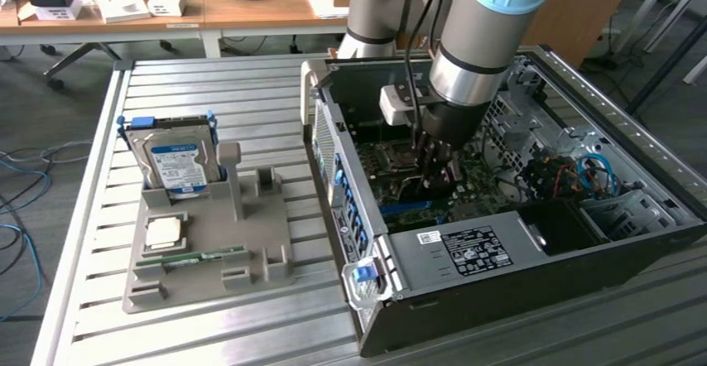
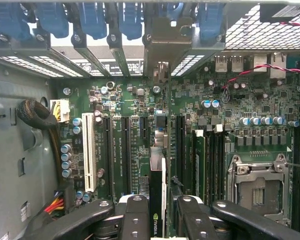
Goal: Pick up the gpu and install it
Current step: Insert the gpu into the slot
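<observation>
Edge-on between my black fingers point(image 2: 135, 220) is the gpu point(image 2: 158, 187), a thin dark card with a logo on its near end. Its silver bracket point(image 2: 160, 47) reaches the case's rear slot openings. My gripper point(image 2: 158, 217) is shut on it, directly above the long expansion slots of the green motherboard point(image 2: 130, 100). Whether the card sits in a slot I cannot tell. In the exterior view my gripper point(image 1: 436, 166) is deep inside the open computer case point(image 1: 475, 254), over the motherboard.
On the exterior view's left, a grey holder point(image 1: 260, 246) carries an upright silver hard drive point(image 1: 177, 163), a square chip point(image 1: 164, 232) and a small green memory stick point(image 1: 201, 257). Inside the case are a processor socket point(image 2: 257, 187), a white slot point(image 2: 89, 155) and coloured cables point(image 1: 580, 175).
</observation>
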`<state>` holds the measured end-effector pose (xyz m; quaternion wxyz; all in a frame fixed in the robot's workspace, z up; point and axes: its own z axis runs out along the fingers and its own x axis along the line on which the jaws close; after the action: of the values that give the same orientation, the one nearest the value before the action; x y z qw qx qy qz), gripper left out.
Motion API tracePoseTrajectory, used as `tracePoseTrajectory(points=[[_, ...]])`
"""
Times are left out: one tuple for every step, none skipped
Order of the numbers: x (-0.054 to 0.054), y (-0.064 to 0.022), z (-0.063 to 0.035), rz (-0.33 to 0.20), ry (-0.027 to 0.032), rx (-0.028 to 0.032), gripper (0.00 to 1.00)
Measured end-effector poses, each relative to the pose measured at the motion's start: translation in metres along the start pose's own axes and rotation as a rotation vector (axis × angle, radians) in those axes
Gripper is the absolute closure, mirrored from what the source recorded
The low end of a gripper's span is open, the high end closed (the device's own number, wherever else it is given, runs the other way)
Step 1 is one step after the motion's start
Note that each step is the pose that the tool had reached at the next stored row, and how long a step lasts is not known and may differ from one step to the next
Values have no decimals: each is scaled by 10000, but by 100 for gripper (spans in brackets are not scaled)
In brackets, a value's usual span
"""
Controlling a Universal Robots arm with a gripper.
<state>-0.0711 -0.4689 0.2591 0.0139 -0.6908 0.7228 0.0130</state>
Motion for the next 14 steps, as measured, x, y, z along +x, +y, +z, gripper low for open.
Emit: tracePoseTrajectory(points=[[1, 0, 8, 0, 1, -1, 74], [1, 1, 14, -1, 3, -2, 74], [1, 2, 19, 0, 3, -2, 74], [2, 2, 19, 0, 5, -2, 74], [2, 2, 19, 0, 5, -3, 74], [2, 2, 19, 0, 6, -3, 74], [2, 2, 20, 0, 5, -3, 74], [1, 2, 21, 0, 3, -2, 74], [1, 3, 21, 0, 4, -2, 74], [1, 8, 22, 3, 3, -2, 74], [1, 9, 22, 3, 4, -2, 74], [1, 8, 22, 1, 4, -2, 74], [1, 8, 22, 0, 4, -2, 74], [1, 8, 22, 0, 3, -2, 74]])
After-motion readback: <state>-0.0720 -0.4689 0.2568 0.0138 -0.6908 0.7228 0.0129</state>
